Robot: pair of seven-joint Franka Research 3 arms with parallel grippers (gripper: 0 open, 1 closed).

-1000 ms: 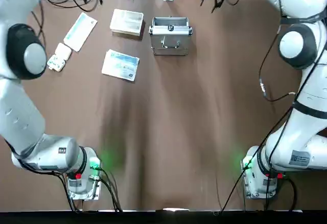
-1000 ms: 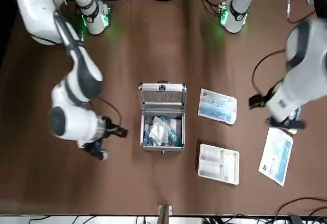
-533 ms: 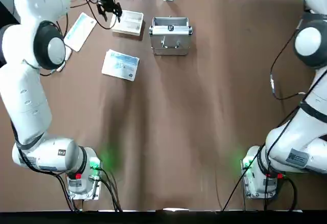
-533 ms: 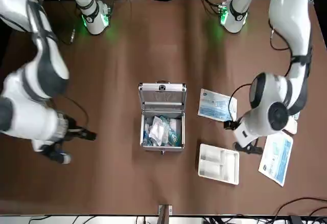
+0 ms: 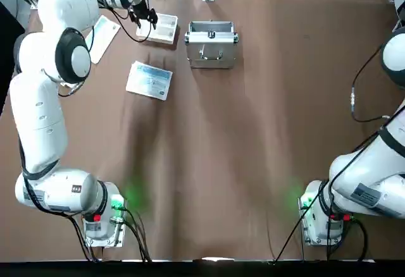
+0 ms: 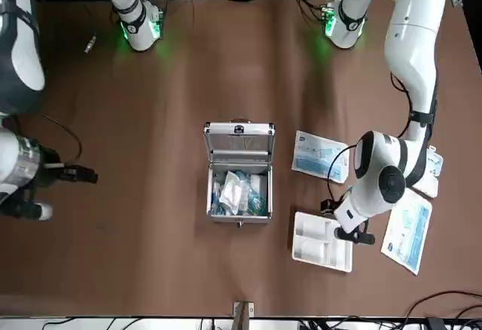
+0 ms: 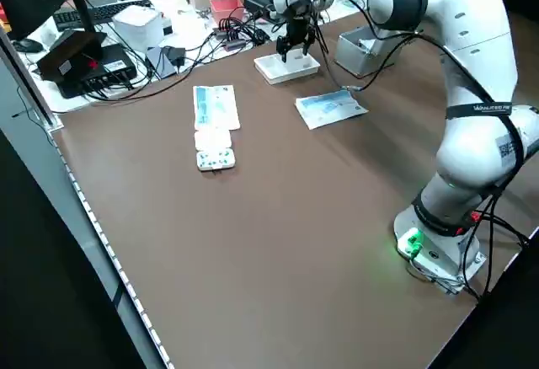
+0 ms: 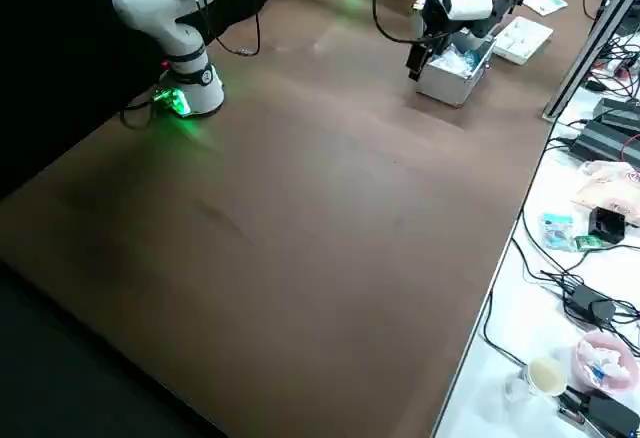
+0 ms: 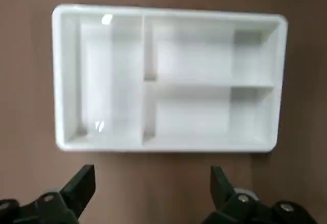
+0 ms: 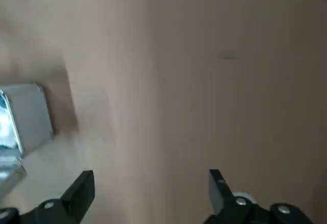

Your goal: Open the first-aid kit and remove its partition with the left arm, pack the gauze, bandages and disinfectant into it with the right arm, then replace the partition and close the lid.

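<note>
Left gripper: I see my left gripper [image 6: 348, 226] hanging over the partition's edge, fingers spread wide with nothing between them.
Partition: the partition [image 9: 168, 78] lies flat on the table [image 5: 240, 131], outside the case, showing 3 bare compartments.
Case: the first-aid kit [image 6: 239, 170] stands open, the lid [image 6: 239, 142] raised toward the arm bases, with packets inside.
Right gripper: I have the right gripper [image 6: 79, 174] parked well off to my right of the case, fingers apart and holding nothing.
Packets: 1 blue-and-white packet [image 6: 321, 156] lies beside the case; a second packet [image 6: 407, 229] lies near the partition.
Disinfectant: I cannot make it out.
</note>
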